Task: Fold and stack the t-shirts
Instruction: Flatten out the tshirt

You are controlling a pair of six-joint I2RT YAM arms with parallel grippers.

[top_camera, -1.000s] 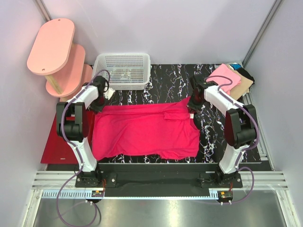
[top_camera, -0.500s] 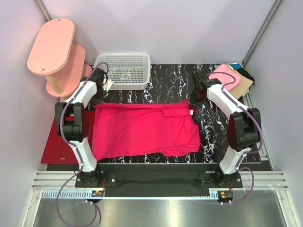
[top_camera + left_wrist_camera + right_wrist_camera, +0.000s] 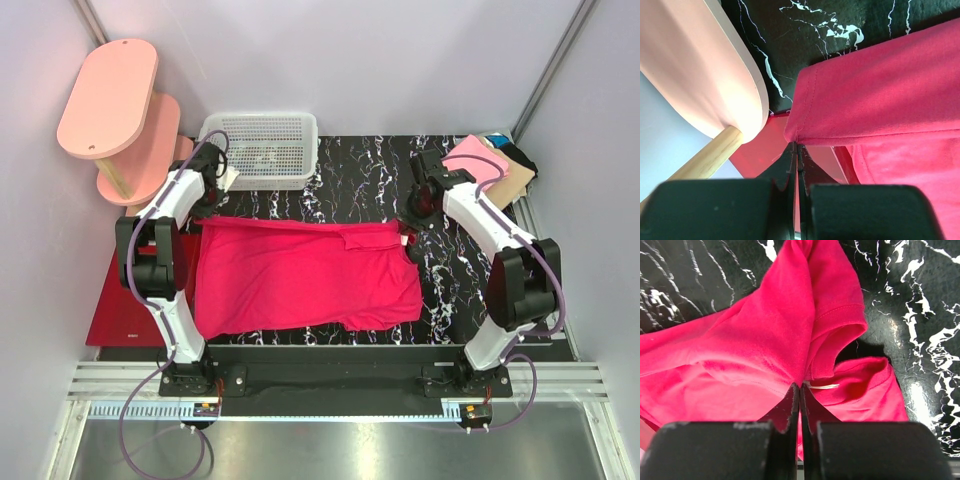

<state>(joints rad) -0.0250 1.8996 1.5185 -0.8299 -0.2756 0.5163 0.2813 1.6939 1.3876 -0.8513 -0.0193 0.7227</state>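
inside clamped left gripper (image 3: 796, 148), right gripper (image 3: 799, 388): magenta t-shirt (image 3: 300, 275)

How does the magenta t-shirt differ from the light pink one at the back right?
The magenta t-shirt lies spread out in the middle; the light pink t-shirt sits folded on a pile. The left gripper and right gripper pinch the magenta one; no gripper holds the pink one. Both are soft cloth.

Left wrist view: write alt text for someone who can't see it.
The left pincer is shut on the hemmed corner of a magenta-red t-shirt, stretched over a black marbled table. A pink shelf on a wooden post stands at left.
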